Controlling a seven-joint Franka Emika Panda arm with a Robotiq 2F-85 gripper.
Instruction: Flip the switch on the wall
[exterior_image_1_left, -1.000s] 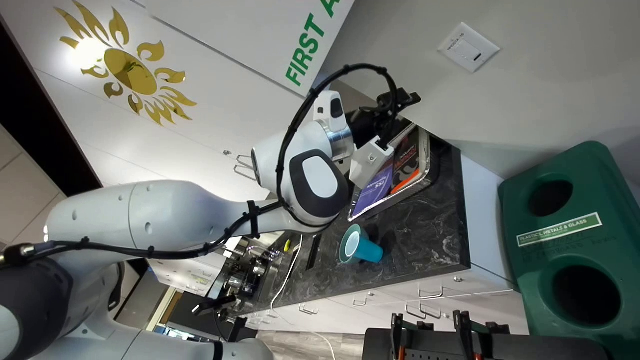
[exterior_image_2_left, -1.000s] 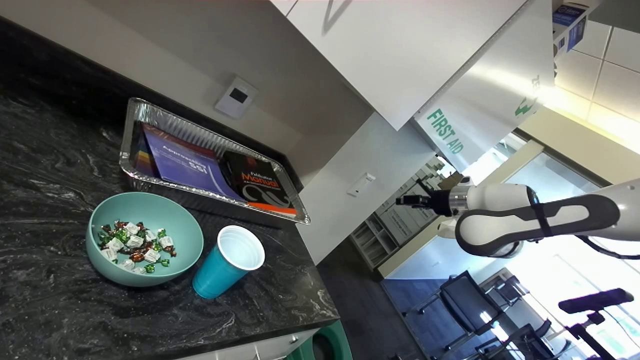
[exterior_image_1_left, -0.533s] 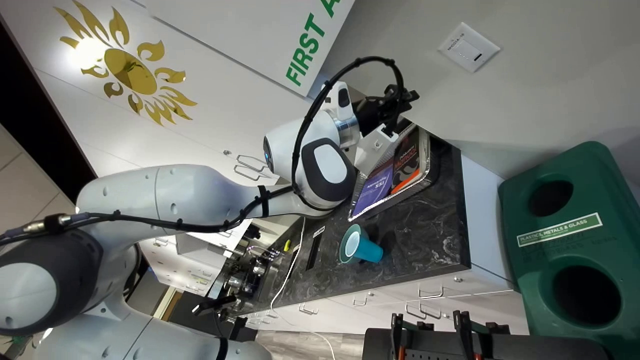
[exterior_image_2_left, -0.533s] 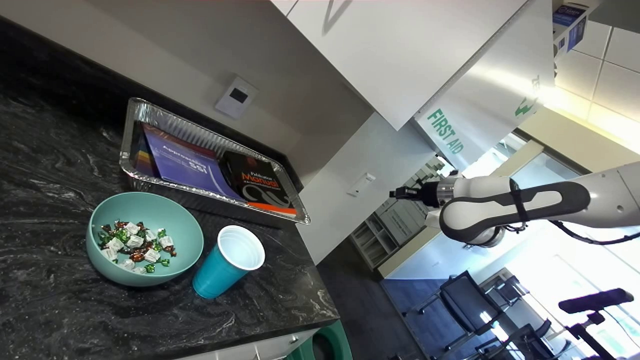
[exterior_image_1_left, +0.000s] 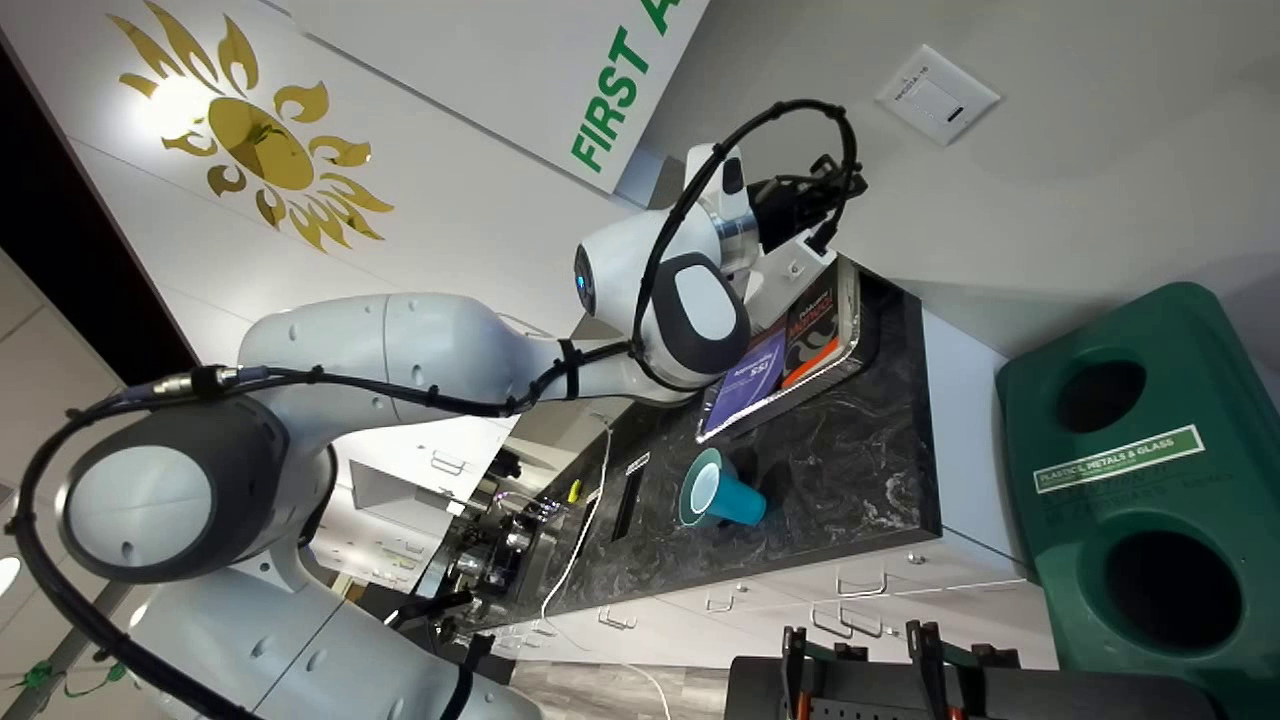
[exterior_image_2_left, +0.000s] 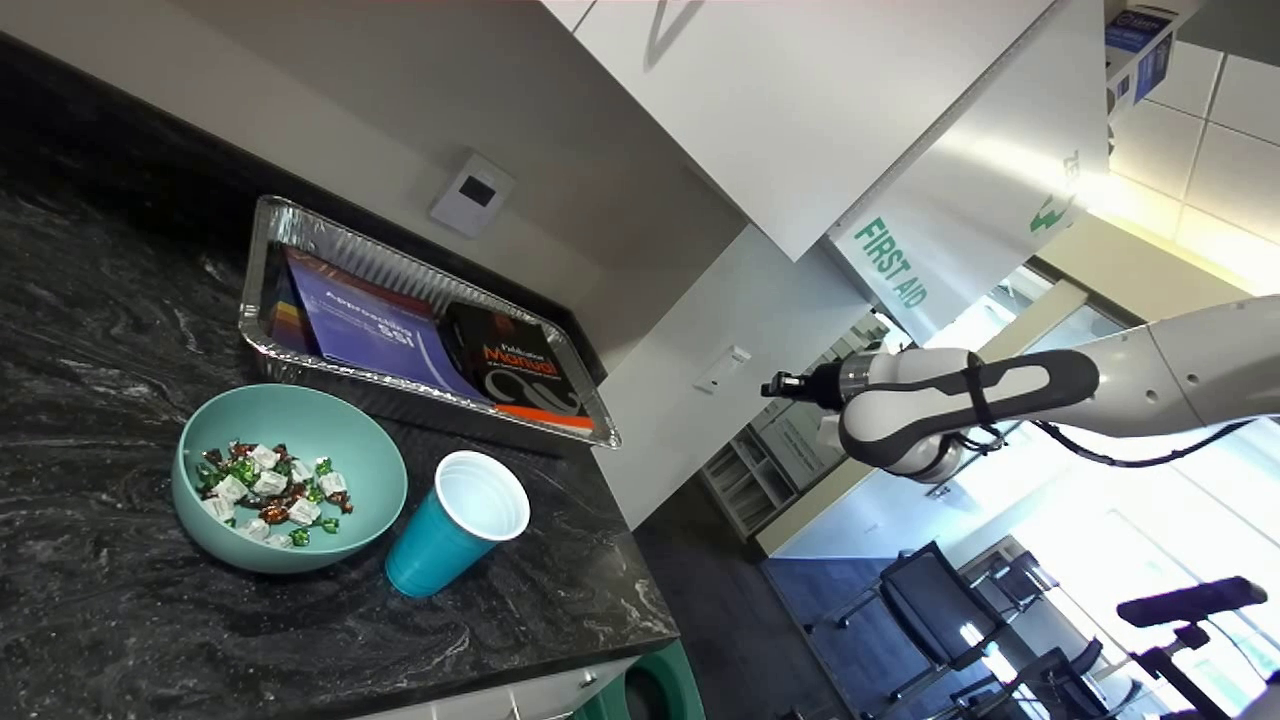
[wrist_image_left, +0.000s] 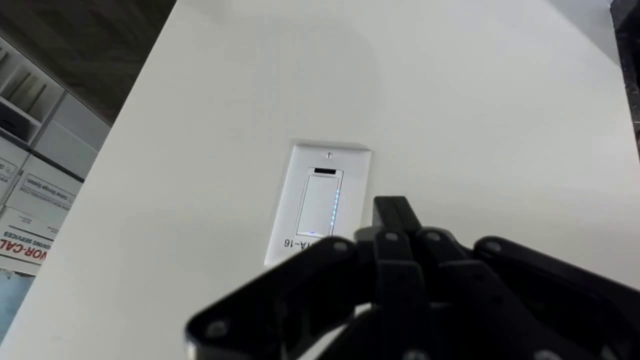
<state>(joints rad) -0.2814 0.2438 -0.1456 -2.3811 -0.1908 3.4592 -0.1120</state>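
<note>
Switch (wrist_image_left: 318, 206), one: white, on the wall (wrist_image_left: 435, 125). Tool (wrist_image_left: 393, 202), one: pressed together, apparently short of the switch and off to its side. Risk: misaligned, a straight push could meet bare wall.

Glare catches the gold emblem (exterior_image_1_left: 262, 143), while faint shadow edges the switch (wrist_image_left: 318, 205).

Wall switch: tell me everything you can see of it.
The wall switch is a white, plastic-looking rectangular plate with a long flat paddle. A row of blue lights glows along one long edge; a dark slot and a screw sit at the end opposite a printed label ending in 16, partly hidden by the gripper in the wrist view. The plate sits flat on the wall. Both exterior views show a gap to the gripper, so only the wall appears to touch it.
</note>
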